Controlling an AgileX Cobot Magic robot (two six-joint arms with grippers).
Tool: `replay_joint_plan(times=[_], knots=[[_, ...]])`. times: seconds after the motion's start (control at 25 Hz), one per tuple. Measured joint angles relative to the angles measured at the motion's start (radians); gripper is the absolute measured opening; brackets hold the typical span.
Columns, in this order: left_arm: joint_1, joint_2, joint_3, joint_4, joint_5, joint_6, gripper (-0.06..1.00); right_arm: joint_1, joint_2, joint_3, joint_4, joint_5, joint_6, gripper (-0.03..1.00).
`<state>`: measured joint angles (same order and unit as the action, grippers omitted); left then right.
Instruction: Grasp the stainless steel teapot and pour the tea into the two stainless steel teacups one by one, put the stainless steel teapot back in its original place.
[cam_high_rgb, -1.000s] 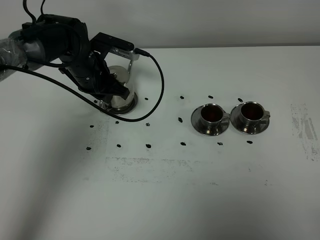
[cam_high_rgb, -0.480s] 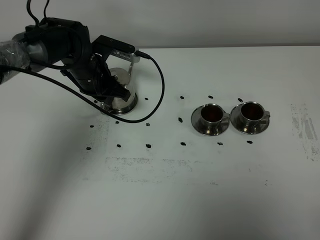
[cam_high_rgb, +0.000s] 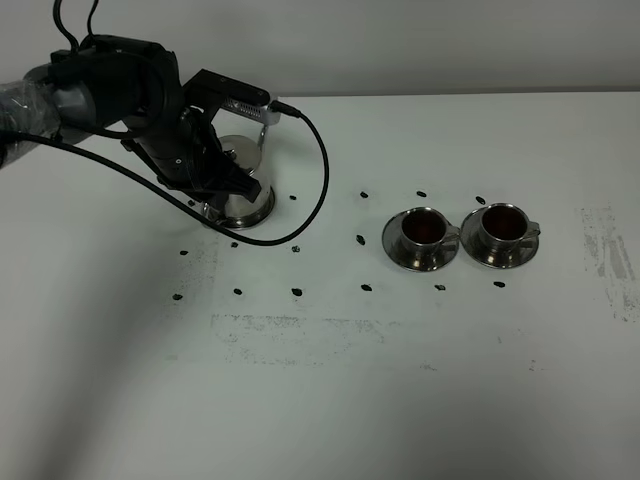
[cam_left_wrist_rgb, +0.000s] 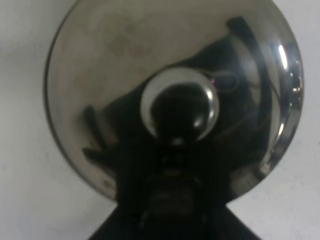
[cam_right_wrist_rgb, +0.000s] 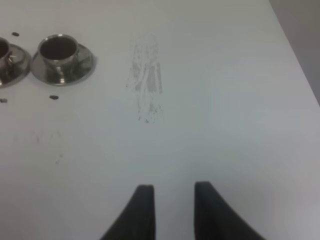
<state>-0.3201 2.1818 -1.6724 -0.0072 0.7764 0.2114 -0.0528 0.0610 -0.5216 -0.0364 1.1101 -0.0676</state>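
Note:
The stainless steel teapot (cam_high_rgb: 246, 198) stands at the table's back left, inside a ring of small black marks. My left gripper (cam_high_rgb: 215, 175) is over it, mostly hidden by the arm, and looks shut on its handle. The left wrist view shows the domed lid (cam_left_wrist_rgb: 100, 65) and its knob (cam_left_wrist_rgb: 178, 103) from straight above. The round base under the pot is partly hidden. The two stainless steel teacups (cam_high_rgb: 423, 230) (cam_high_rgb: 503, 225) sit on saucers at the centre right, both holding reddish-brown tea. Both cups also show in the right wrist view (cam_right_wrist_rgb: 58, 49). My right gripper (cam_right_wrist_rgb: 172, 210) is open and empty over bare table.
A black cable (cam_high_rgb: 318, 170) loops from the left wrist down onto the table beside the teapot. Small black marks (cam_high_rgb: 297, 291) dot the table around the pot and cups. Grey scuffs lie at the front middle (cam_high_rgb: 300, 330) and far right (cam_high_rgb: 610, 255).
The left arm and teapot shifted slightly between one second and half a second ago. Nothing has visibly moved since then.

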Motion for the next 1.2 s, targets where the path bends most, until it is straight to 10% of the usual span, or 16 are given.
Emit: replay_joint_plan(times=[0.32,1.2], knots=[[0.000,0.000,-0.008,-0.003,0.000,-0.001,0.67,0.000,0.000,0.000,0.000,0.000,0.000,0.19],[0.018,-0.560,0.035,-0.020,0.213,-0.002,0.68,0.000,0.000,0.000,0.000,0.000,0.000,0.19]])
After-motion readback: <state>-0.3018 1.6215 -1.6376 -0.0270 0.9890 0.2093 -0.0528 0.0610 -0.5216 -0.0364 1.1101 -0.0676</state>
